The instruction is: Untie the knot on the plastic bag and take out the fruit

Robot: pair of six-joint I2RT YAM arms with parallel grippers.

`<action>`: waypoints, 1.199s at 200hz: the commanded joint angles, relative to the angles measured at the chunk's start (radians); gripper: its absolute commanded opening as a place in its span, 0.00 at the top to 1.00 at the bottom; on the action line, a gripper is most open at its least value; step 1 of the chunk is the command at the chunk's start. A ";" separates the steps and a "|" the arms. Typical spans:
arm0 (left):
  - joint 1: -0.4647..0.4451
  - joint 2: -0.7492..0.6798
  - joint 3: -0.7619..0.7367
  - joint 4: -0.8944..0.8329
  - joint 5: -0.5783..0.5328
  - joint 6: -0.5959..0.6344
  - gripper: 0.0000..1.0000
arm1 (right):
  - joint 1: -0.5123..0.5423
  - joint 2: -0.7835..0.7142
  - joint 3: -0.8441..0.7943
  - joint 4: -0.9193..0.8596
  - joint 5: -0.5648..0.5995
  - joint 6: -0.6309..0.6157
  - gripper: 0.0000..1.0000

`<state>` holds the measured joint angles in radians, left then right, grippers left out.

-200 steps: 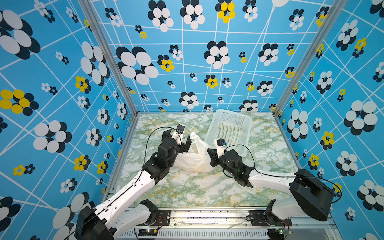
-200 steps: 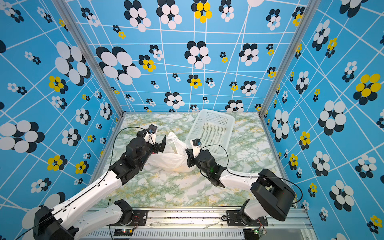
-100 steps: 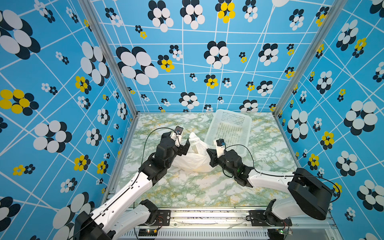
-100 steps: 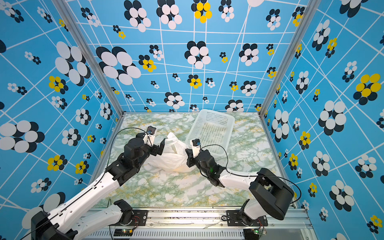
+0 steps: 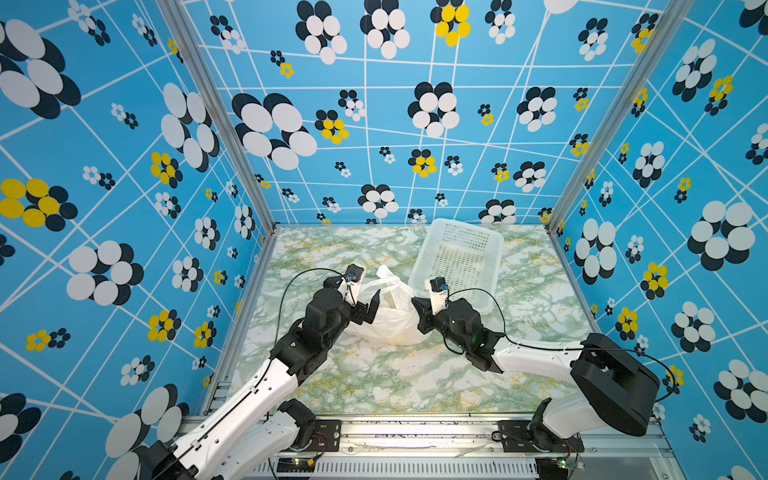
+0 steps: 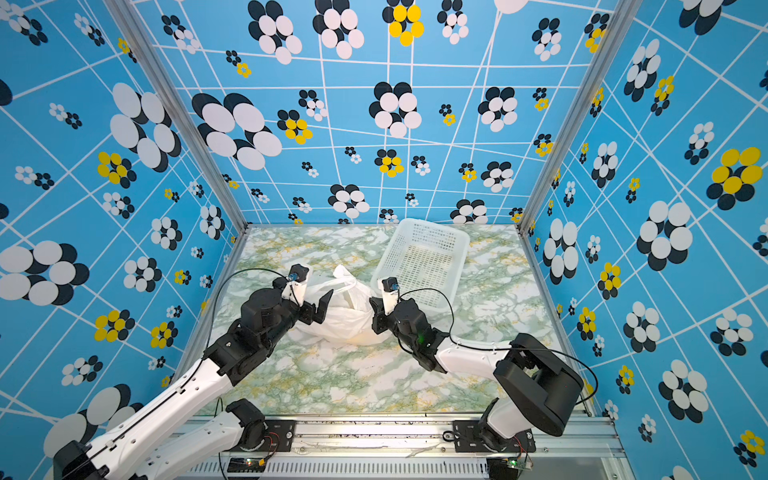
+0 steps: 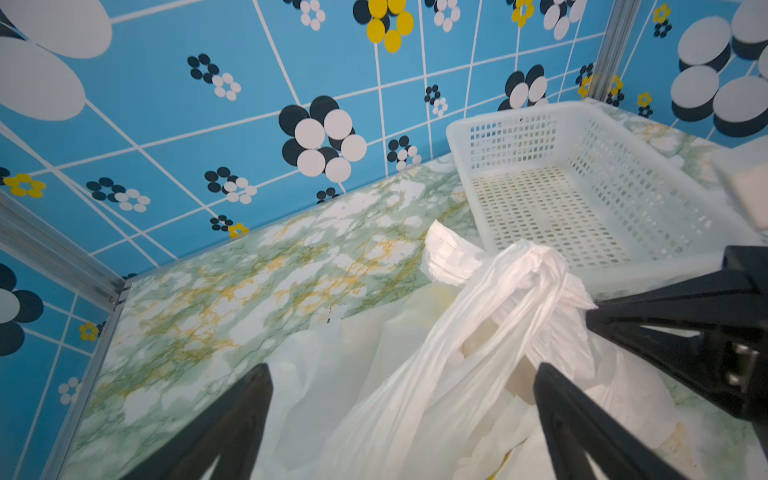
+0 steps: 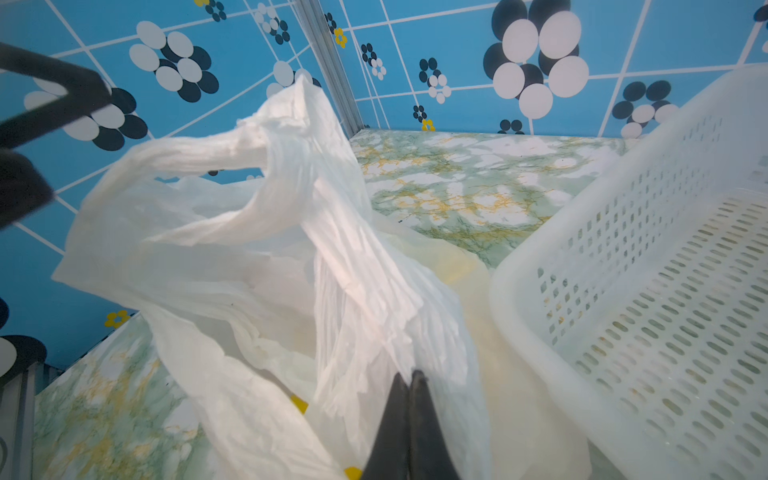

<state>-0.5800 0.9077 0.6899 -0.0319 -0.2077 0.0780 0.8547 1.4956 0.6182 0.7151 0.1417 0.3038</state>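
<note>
My right fingers [image 8: 395, 436] pinch the limp, slippery plastic bag [image 8: 249, 270]; left fingers [image 7: 237, 415] gape empty. I'd seize the knot [image 7: 536, 257], its firmest bunch, gently, since film likely tears.

Plastic bag [image 5: 386, 320] on table [image 5: 374, 374] centre, between left tool [image 7: 400, 376] and right tool [image 8: 409, 377], basket [image 5: 457, 257] just behind-right.

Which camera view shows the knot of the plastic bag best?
The left wrist view: the knot is close, sharp and unhidden. The right wrist view shows the knot from the side. In both top views the knot is a tiny white bunch.
</note>
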 commanded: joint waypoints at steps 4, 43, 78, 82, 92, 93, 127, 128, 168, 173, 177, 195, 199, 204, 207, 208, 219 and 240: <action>0.006 0.060 0.051 -0.028 -0.051 0.011 0.01 | 0.004 0.004 0.020 0.015 -0.024 0.003 0.99; 0.005 0.128 0.069 0.005 -0.110 0.031 0.01 | 0.004 -0.006 0.008 0.024 -0.021 0.008 0.99; 0.011 0.173 0.091 0.093 -0.155 0.065 0.55 | 0.004 -0.002 0.000 0.038 -0.027 0.000 0.99; 0.014 0.178 0.095 0.101 -0.161 0.068 0.75 | 0.004 0.001 -0.005 0.046 -0.027 0.002 0.99; 0.015 0.188 0.113 0.104 -0.200 0.058 1.00 | 0.004 0.003 -0.015 0.061 -0.021 0.007 0.97; 0.015 0.188 0.115 0.103 -0.204 0.057 1.00 | 0.004 0.003 -0.014 0.062 -0.022 0.007 0.97; 0.018 0.127 0.087 0.139 -0.229 0.030 1.00 | 0.004 -0.013 -0.006 0.026 -0.014 -0.009 0.82; 0.018 0.124 0.085 0.140 -0.227 0.028 1.00 | 0.004 -0.013 -0.004 0.024 -0.014 -0.010 0.81; 0.022 0.045 0.025 0.124 -0.200 -0.009 1.00 | 0.009 0.033 0.140 -0.187 -0.010 -0.084 0.52; 0.025 0.036 0.021 0.118 -0.202 -0.010 1.00 | 0.011 0.041 0.164 -0.216 -0.010 -0.096 0.48; 0.025 0.030 0.017 0.115 -0.202 -0.012 1.00 | 0.013 0.047 0.179 -0.235 -0.008 -0.104 0.46; 0.026 -0.007 -0.007 0.117 -0.190 -0.020 1.00 | 0.015 0.085 0.247 -0.291 0.037 -0.128 0.33; 0.026 -0.016 -0.014 0.119 -0.187 -0.021 1.00 | 0.014 0.094 0.265 -0.305 0.054 -0.130 0.30; 0.028 -0.026 -0.021 0.124 -0.181 -0.024 1.00 | 0.015 0.108 0.285 -0.325 0.080 -0.131 0.27; 0.028 -0.036 -0.026 0.126 -0.180 -0.024 1.00 | 0.015 0.116 0.301 -0.335 0.097 -0.132 0.26; 0.028 -0.039 -0.028 0.127 -0.179 -0.024 1.00 | 0.015 0.119 0.305 -0.338 0.102 -0.131 0.25; 0.029 -0.062 -0.041 0.129 -0.178 -0.024 1.00 | 0.013 0.147 0.356 -0.381 0.154 -0.128 0.20; 0.032 -0.099 -0.050 0.115 -0.191 -0.030 1.00 | 0.004 0.201 0.446 -0.460 0.174 -0.113 0.19</action>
<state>-0.5621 0.8543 0.6556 0.0757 -0.3969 0.0692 0.8654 1.6417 0.9764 0.3985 0.2344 0.1944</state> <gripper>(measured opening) 0.042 0.809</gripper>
